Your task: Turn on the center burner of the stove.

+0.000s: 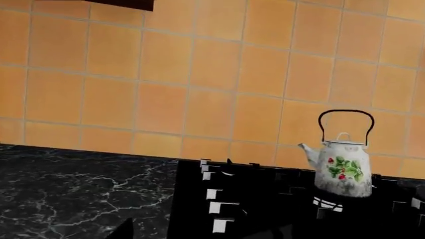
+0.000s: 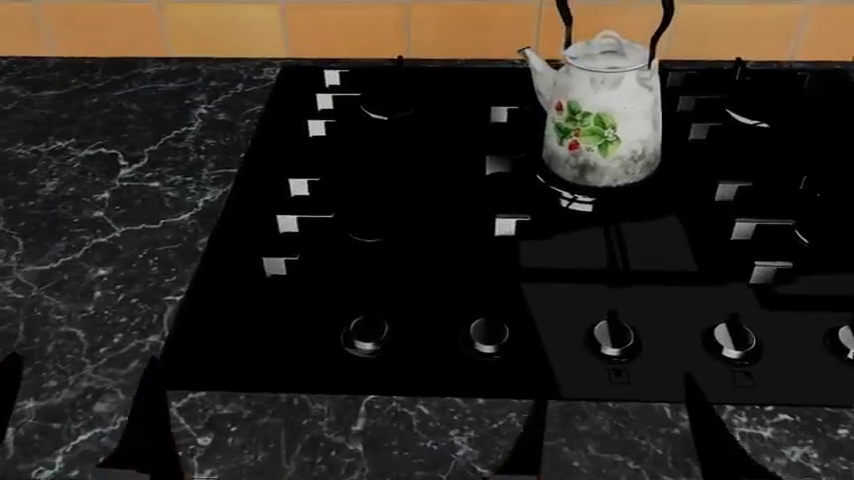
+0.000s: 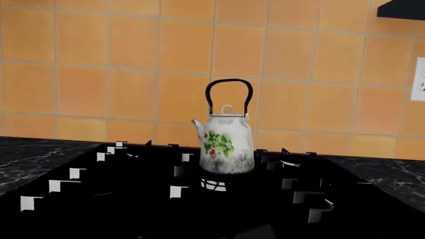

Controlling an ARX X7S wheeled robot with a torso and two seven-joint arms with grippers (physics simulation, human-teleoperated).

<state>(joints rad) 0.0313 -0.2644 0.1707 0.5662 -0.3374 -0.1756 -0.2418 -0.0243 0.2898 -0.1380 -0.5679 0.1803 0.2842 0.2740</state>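
The stove [image 2: 427, 300] is a glossy black cooktop with a row of five silver knobs along its front. The center burner [image 2: 574, 198] shows only a striped silvery rim arc under a white floral kettle [image 2: 603, 125] that stands on it. It also shows in the right wrist view [image 3: 214, 185] and the left wrist view [image 1: 327, 204]. The middle knob [image 2: 614, 338] lies just beyond my right gripper [image 2: 617, 440], which is open and empty over the stove's front edge. My left gripper [image 2: 74, 430] is open and empty over the counter, left of the stove.
Black marble counter [image 2: 107, 220] surrounds the stove. An orange tiled wall [image 3: 133, 74] rises behind it, with a white outlet [image 3: 418, 79] at its right. Smaller burners with white-glinting grate tips [image 2: 300, 222] flank the kettle.
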